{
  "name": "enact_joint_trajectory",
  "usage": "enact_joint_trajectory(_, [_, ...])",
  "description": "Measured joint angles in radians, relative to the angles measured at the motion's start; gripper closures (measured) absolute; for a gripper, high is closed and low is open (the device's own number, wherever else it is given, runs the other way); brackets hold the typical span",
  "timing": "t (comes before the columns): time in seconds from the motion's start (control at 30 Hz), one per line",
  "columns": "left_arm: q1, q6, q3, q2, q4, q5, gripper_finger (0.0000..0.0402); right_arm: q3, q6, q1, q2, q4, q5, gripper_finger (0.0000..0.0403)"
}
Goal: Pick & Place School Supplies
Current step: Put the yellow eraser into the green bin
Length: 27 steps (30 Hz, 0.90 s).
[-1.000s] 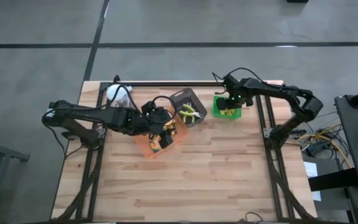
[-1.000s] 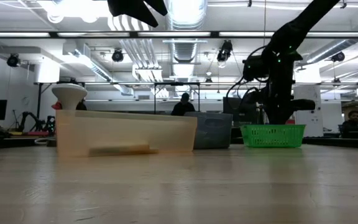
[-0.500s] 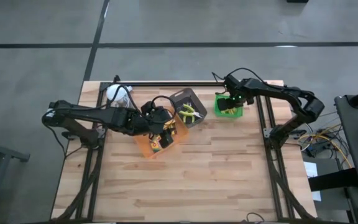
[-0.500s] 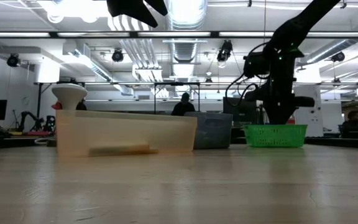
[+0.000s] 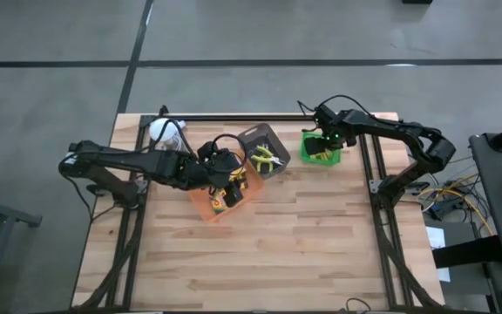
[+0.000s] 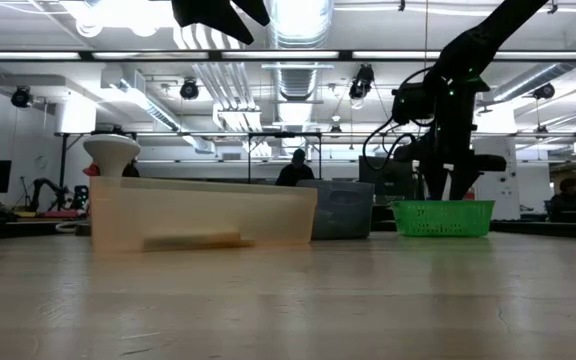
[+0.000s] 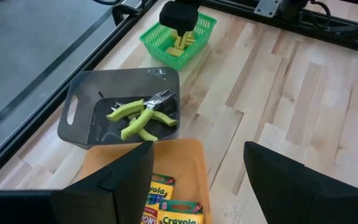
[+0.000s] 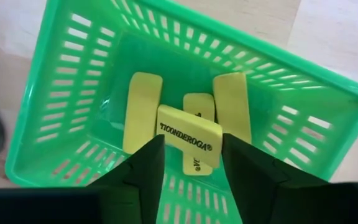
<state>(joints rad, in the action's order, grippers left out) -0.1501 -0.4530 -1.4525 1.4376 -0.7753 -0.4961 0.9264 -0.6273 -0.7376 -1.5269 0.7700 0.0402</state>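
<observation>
My right gripper [image 8: 194,180] stands open, pointing down into the green basket [image 8: 73,56] at the table's far right [image 5: 308,157]. Several yellow erasers lie in the basket. The top one [image 8: 188,142], printed TICONDEROGA, rests slanted on the others, one end between my fingertips. My left gripper [image 7: 197,186] hangs open and empty above the orange tray [image 7: 185,155], where crayon boxes [image 7: 166,205] lie. Lime-handled scissor-like tools [image 7: 142,115] lie in the grey tray [image 7: 79,106].
The orange tray [image 5: 203,208], grey tray [image 5: 264,139] and green basket stand in a row across the far half of the table. A white-topped metal object [image 5: 164,131] stands at the far left. The near half of the wooden table [image 5: 260,253] is bare.
My right gripper has stayed down in the green basket and its fingers have spread apart. The basket has shifted slightly under it. My left arm has kept still.
</observation>
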Motion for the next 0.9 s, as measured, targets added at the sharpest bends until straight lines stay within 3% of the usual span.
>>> enact_joint_trajectory(0.9, [0.000, 0.000, 0.000, 0.000, 0.000, 0.000, 0.0147, 0.000, 0.003, 0.000, 0.016, 0.003, -0.011, 0.0202])
